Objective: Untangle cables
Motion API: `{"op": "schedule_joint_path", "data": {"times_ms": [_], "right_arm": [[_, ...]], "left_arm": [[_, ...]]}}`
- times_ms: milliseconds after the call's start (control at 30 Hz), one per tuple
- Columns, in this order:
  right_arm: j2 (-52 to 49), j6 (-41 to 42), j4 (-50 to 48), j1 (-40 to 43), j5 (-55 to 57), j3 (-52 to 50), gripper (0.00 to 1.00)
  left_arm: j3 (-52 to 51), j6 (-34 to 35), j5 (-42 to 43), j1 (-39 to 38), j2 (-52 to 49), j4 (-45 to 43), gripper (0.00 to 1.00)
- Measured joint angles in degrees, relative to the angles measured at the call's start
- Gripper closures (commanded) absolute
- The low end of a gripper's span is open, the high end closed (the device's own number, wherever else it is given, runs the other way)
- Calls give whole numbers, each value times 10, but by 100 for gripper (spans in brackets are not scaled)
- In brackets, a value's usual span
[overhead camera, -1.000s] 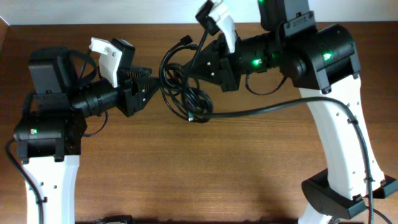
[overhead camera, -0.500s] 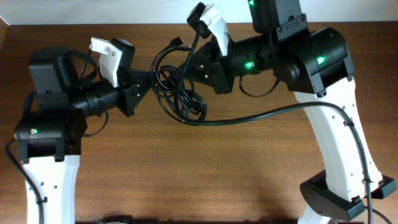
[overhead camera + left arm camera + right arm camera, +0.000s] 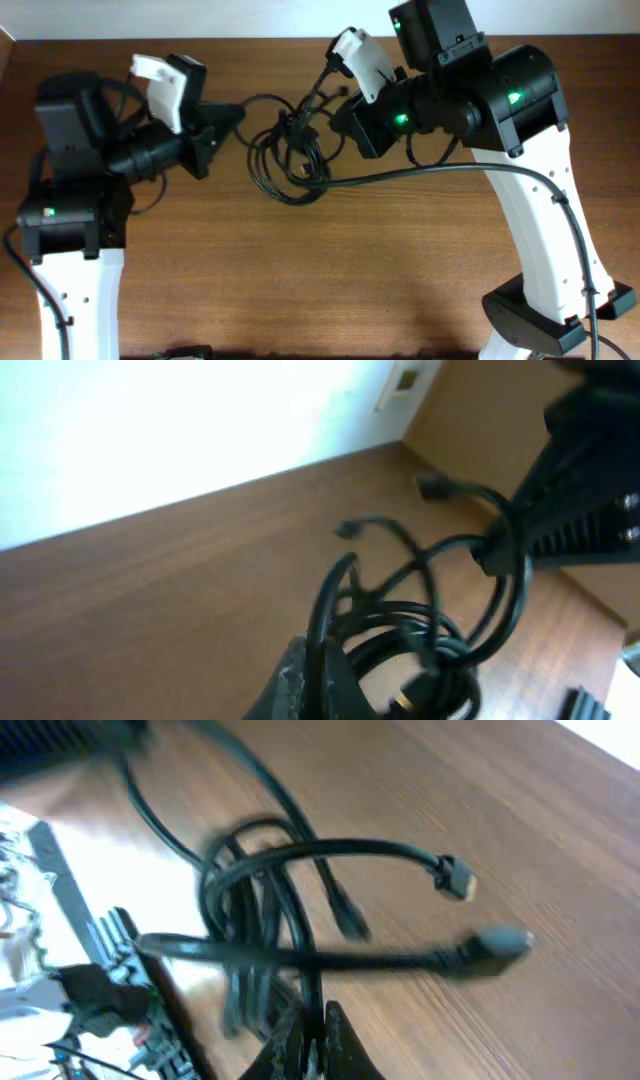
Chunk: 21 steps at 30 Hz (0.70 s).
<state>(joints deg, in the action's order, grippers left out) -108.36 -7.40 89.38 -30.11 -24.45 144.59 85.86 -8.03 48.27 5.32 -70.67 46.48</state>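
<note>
The cables point(image 3: 292, 150) are a tangle of thin black cords hanging in loops above the wooden table point(image 3: 300, 270), stretched between my two grippers. My left gripper point(image 3: 236, 113) is shut on one strand at the tangle's left. In the left wrist view that strand runs between its fingertips point(image 3: 300, 685), with the loops point(image 3: 430, 630) and a small plug point(image 3: 432, 485) beyond. My right gripper point(image 3: 338, 116) is shut on another strand at the tangle's right. In the right wrist view the strand passes between its fingers point(image 3: 335, 1040), and two plug ends point(image 3: 455, 878) stick out from the loops point(image 3: 330, 847).
A thicker black arm cable point(image 3: 430, 175) sweeps from under the tangle to the right arm. The table's back edge and white wall point(image 3: 250, 20) lie just behind the grippers. The arm bases stand at the front left point(image 3: 75, 290) and front right point(image 3: 560, 300).
The grippers have drawn apart, the left one leftward and the right one rightward. The tangle still hangs between them, with bunched loops.
</note>
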Motion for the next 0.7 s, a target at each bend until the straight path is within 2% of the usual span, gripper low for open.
{"op": "schedule_joint_path", "data": {"times_ms": [67,167,267,300,333,400,533,700], "right_arm": [[0,0,11,0,24,0,96],[0,0,16,-2,33,0,96],[0,0,20,-3,44,0,96],[0,0,21,-3,47,0,92],[0,2,29,-3,50,0,67],[0,2,45,-3,52,0,64],[0,4,49,-3,51,0,48],[0,-9,50,-3,15,0,47]], "left_arm": [[0,15,-1,39,7,-23,100],[0,75,6,116,37,-72,100],[0,116,6,173,73,-83,100],[0,122,4,183,81,-82,100],[0,128,1,189,87,-82,100],[0,136,-3,190,92,-89,100],[0,139,16,192,92,-92,100],[0,143,120,168,92,-93,100]]}}
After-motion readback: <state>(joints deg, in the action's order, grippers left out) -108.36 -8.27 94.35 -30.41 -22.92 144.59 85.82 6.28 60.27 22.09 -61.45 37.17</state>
